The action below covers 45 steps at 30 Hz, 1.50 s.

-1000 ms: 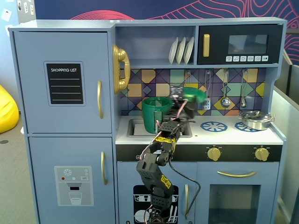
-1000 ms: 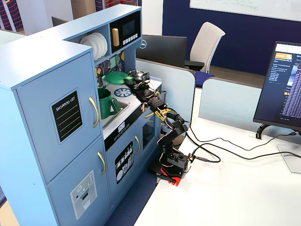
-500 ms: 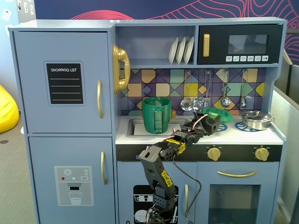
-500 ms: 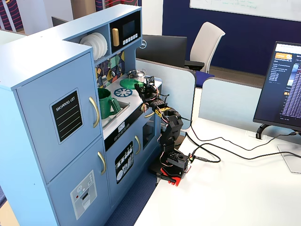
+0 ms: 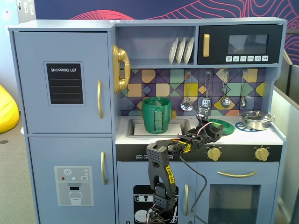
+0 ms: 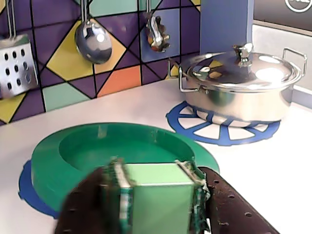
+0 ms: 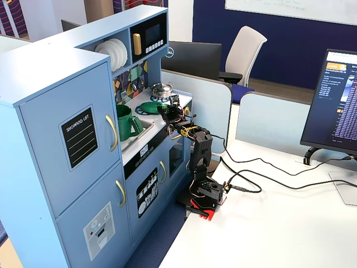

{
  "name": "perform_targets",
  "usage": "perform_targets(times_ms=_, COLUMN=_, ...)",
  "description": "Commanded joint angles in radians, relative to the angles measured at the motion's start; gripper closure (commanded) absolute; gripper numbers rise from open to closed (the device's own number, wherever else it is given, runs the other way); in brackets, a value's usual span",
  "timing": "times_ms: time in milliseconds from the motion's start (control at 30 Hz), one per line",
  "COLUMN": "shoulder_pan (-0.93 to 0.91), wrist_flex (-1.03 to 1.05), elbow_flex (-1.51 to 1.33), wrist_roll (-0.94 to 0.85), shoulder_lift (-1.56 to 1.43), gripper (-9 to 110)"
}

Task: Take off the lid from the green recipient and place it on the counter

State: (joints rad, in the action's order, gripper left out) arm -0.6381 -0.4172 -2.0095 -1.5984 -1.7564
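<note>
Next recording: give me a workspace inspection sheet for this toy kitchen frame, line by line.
Surface: white counter of a blue toy kitchen, with blue burner rings and a sink.
Job's things: green container stands in the sink, top open; green lid lies flat on the counter over a burner ring.
Clutter: lidded steel pot on the other burner ring; utensils hang on the tiled backsplash; plates on the upper shelf.
End effector: low beside the lid's near edge; its fingers are closed around a small green block.
Cables: wires run along the arm and across the white desk behind its base.
Surroundings: office chair, monitor, partition panels.
</note>
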Motion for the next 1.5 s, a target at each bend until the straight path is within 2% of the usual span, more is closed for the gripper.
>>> perform_targets(times_ms=0, shoulder_pan=0.014, wrist_flex=-0.017, elbow_flex=0.083, wrist_roll=0.023, shoulder_lift=-0.031, gripper=68)
perform_targets(times_ms=133, shoulder_pan=0.026, wrist_flex=0.017, elbow_flex=0.040, wrist_roll=0.014, shoulder_lift=-0.118, gripper=61)
perform_targets(times_ms=333, shoulder_pan=0.055, wrist_flex=0.198, elbow_flex=-0.075, wrist_roll=-0.041, shoulder_lift=-0.442, gripper=63)
perform_targets(times_ms=667, shoulder_pan=0.175, wrist_flex=0.833, elbow_flex=-0.293, wrist_roll=-0.104, shoulder_lift=-1.009, gripper=74)
perform_targets(times_ms=967, shoulder_pan=0.393, wrist_flex=1.425, elbow_flex=-0.354, wrist_roll=-0.164, shoulder_lift=-1.206, gripper=88)
perform_targets(times_ms=1100, shoulder_pan=0.454, wrist_flex=1.502, elbow_flex=-0.485, wrist_roll=-0.117, shoulder_lift=-1.230, gripper=92)
perform_targets(times_ms=1233, shoulder_pan=0.485, wrist_flex=1.557, elbow_flex=-0.681, wrist_roll=-0.078, shoulder_lift=-1.270, gripper=89)
perform_targets(times_ms=1467, shoulder_pan=0.575, wrist_flex=1.519, elbow_flex=-0.954, wrist_roll=0.078, shoulder_lift=-1.342, gripper=89)
